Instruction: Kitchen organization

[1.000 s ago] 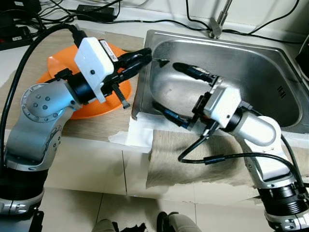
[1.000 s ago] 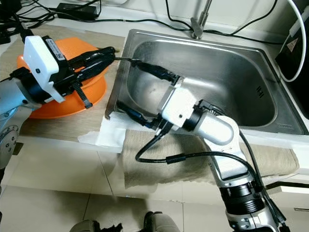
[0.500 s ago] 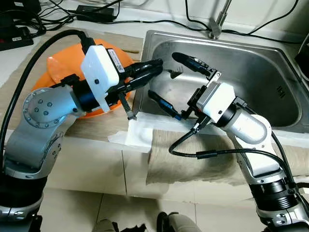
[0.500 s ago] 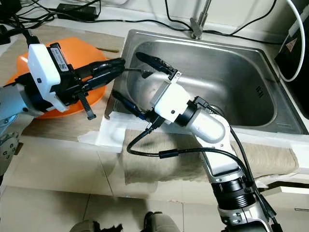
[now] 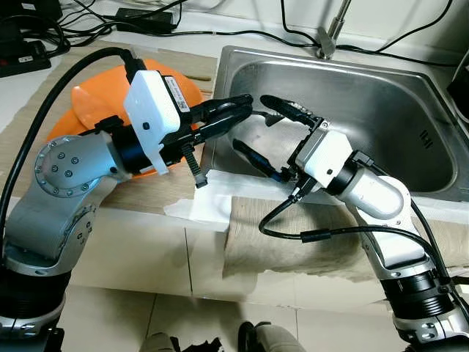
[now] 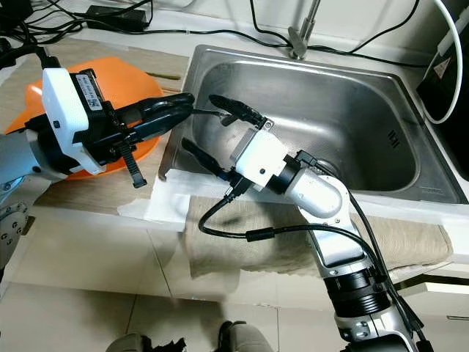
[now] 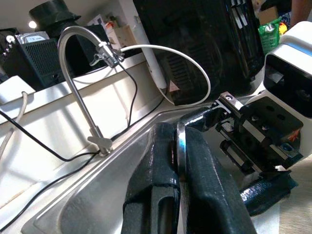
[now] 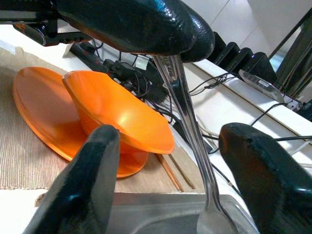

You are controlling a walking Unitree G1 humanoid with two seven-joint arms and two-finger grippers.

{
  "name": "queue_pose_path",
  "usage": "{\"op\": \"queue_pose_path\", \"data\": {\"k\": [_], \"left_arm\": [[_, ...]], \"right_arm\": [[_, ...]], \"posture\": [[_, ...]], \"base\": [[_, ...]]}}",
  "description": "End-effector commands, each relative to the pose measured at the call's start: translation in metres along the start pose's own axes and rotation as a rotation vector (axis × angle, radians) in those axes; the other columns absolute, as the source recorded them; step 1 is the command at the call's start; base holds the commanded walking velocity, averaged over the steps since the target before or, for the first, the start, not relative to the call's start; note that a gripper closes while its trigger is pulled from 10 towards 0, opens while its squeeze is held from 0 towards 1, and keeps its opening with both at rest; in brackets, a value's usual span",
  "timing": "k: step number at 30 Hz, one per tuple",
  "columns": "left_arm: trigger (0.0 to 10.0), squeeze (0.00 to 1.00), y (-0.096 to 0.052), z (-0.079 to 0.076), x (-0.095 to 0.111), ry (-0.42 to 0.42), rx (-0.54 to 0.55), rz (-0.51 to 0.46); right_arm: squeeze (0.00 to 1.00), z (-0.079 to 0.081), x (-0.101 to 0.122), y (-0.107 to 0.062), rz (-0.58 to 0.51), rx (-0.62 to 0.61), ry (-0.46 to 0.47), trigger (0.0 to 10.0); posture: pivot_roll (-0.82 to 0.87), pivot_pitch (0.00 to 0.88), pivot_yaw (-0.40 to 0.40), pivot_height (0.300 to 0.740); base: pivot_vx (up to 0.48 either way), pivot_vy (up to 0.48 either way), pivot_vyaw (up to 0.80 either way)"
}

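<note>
A slim metal utensil (image 8: pixel 190 131), a fork or spoon whose end cannot be told for sure, hangs over the left end of the steel sink (image 5: pixel 410 110), its handle pinched between the closed fingers of the left gripper (image 5: pixel 245 105). In the left wrist view the handle (image 7: pixel 180 146) shows as a bright strip clamped between the two black fingers (image 7: pixel 156 170). The right gripper (image 5: pixel 264 126) faces it from inside the sink with its fingers spread wide, one above and one below the utensil's free end, and they do not look to be touching it; in the right wrist view the utensil runs down between the two parted fingertips (image 8: pixel 258 165). To the robot's left of the sink, an orange bowl (image 8: pixel 117 114) sits on an orange plate (image 5: pixel 88 95) on a woven mat (image 8: pixel 19 161), with chopsticks (image 8: pixel 176 170) lying just beside it. A white paper towel (image 5: pixel 209 205) and a beige cloth (image 5: pixel 293 242) drape over the counter's front edge. A faucet (image 7: pixel 78 73) rises behind the sink, among black cables (image 5: pixel 249 31).
</note>
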State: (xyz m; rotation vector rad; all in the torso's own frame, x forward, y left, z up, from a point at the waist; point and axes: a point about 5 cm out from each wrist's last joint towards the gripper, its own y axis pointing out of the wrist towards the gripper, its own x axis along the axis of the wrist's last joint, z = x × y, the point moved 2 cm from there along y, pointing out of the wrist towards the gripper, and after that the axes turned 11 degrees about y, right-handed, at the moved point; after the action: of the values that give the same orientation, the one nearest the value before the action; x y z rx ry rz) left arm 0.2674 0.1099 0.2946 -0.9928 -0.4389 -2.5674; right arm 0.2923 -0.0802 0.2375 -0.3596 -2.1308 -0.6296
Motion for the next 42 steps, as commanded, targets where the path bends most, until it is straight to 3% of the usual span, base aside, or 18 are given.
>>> {"op": "queue_pose_path", "data": {"k": [1,42], "left_arm": [[0.0,0.0,0.0003,-0.0035,0.008,0.013,-0.028,-0.022],[0.0,0.0,0.0023,-0.0038,0.006,-0.01,-0.044,-0.021]], "right_arm": [[0.0,0.0015,-0.0037,-0.003,0.023,0.016,0.003,0.0],[0.0,-0.0003,-0.0036,-0.0072,0.024,0.008,0.018,0.0]], "posture": [[-0.11,0.142,-0.084,0.74],[-0.13,0.148,-0.071,0.74]], "base": [[0.0,0.0,0.0],[0.0,0.0,0.0]]}}
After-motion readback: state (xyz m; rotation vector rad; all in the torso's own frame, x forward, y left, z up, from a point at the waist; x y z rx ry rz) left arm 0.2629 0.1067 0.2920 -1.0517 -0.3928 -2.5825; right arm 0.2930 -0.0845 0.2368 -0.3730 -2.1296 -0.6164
